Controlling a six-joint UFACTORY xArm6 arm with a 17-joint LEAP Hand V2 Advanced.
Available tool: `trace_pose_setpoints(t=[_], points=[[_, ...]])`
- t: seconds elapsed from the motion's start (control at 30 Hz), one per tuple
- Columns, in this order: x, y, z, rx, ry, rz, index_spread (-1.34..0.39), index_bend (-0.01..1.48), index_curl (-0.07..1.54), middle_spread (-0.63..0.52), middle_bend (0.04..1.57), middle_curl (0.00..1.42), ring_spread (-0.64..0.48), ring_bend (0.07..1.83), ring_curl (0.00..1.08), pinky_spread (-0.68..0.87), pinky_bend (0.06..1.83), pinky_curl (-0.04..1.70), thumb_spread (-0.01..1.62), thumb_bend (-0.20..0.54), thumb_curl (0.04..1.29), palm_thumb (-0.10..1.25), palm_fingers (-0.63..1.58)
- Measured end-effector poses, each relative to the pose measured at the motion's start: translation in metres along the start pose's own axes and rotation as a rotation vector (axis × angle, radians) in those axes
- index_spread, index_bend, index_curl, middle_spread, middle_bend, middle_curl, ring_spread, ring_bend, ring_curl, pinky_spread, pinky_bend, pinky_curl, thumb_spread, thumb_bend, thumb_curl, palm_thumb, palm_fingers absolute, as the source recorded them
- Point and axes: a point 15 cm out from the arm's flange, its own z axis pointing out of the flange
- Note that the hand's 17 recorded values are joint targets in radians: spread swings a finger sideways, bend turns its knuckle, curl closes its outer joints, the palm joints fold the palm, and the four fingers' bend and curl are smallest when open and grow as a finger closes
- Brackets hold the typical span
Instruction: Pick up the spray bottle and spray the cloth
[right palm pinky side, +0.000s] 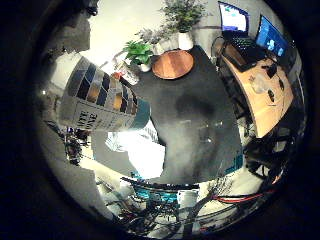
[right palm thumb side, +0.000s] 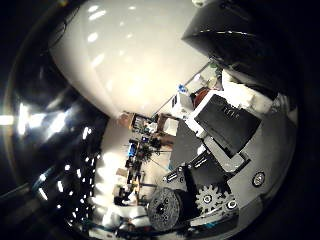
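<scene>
Bottle: spray bottle (right palm pinky side: 102, 102) fills much of the little-finger-side view, so close to the palm. White body w/ a patchwork of dark blue, grey & gold squares, teal band at one end. Lies across the view, tilted, above the table; no part of it seen touching the table top.
Thumb-side view: a big pale, glossy curved surface takes up much of that view; prob. a white wall of the room, can't confirm.
Cloth: white cloth (right palm pinky side: 142, 147) lies crumpled on the dark table near its edge, just beside the bottle's teal end as seen from the palm.
Table: dark table (right palm pinky side: 200, 125), matte top, faint smudges/reflections on it.
Other on table: round wooden board (right palm pinky side: 172, 64) at the far side; small green plant in a white pot (right palm pinky side: 140, 54) beside it; taller plant in a white pot (right palm pinky side: 184, 22) behind the board.
Room: wooden desk (right palm pinky side: 262, 97) off to the side of the table, w/ a laptop (right palm pinky side: 235, 25) and a second screen (right palm pinky side: 272, 39) lit up.
Hand: right hand (right palm thumb side: 220, 150) shows as white & black blocks w/ a gear & a round black disc, beside the pale surface.
Grip: can't tell. Finger pose isn't readable in either view, contact w/ the bottle not visible.
</scene>
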Motion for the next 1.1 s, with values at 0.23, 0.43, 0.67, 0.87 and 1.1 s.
trace_pose_setpoints(t=[0.23,0.43,0.67,0.87,1.1], points=[[-0.041,0.018,0.025,-0.075,-0.003,-0.073,-0.69,0.19,0.88,-0.30,1.05,0.81,-0.28,1.26,0.58,-0.51,1.12,0.54,0.36,-0.023,0.95,1.04,1.14],[-0.056,0.046,0.040,-0.168,0.021,-0.100,-0.69,0.19,0.88,-0.30,1.04,0.81,-0.28,1.26,0.58,-0.51,1.12,0.54,0.35,-0.023,0.95,1.05,1.14],[-0.056,0.077,0.051,-0.278,0.000,-0.081,-0.69,0.19,0.88,-0.30,1.04,0.81,-0.28,1.26,0.58,-0.51,1.12,0.54,0.35,-0.023,0.95,1.05,1.14],[-0.057,0.113,0.050,-0.426,-0.069,-0.028,-0.68,0.19,0.88,-0.30,1.04,0.81,-0.28,1.25,0.58,-0.51,1.12,0.54,0.35,-0.023,0.94,1.05,1.14],[-0.052,0.127,0.060,-0.520,-0.151,0.055,-0.68,0.19,0.88,-0.30,1.04,0.81,-0.28,1.25,0.58,-0.51,1.12,0.54,0.34,-0.023,0.94,1.04,1.14]])
